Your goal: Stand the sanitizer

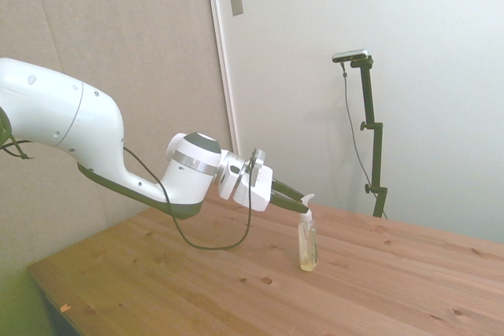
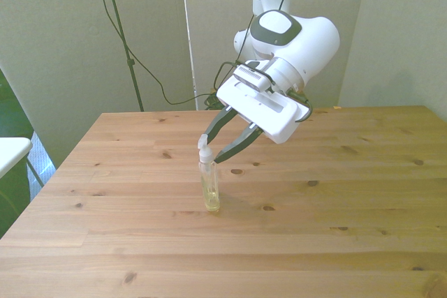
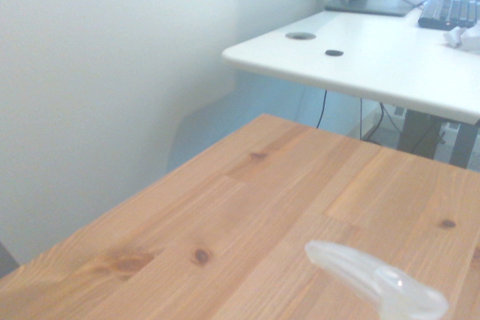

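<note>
Sanitizer (image 2: 209, 190) is the thing to watch, but take the scene from the biggest part down. Your wooden table (image 2: 349, 193) fills the lower half of both room views. Above it the white Franka arm (image 1: 94, 127) reaches in low and nearly level, its wrist tipped down toward the boards. At its end, the gripper (image 2: 211, 150) has its two dark fingers (image 2: 241, 143) converging on the bottle's neck just under the white pump nozzle (image 2: 203, 140) — whether they have hold of it, and how firmly, you cannot tell.

The sanitizer is near the table's middle, long axis vertical, base on the wood. It stands with its top at the fingertips.

From the wrist camera you see only the nozzle (image 3: 371, 279), blurred, against the wood, with a white desk (image 3: 375, 58) beyond — nothing else close by.
</note>
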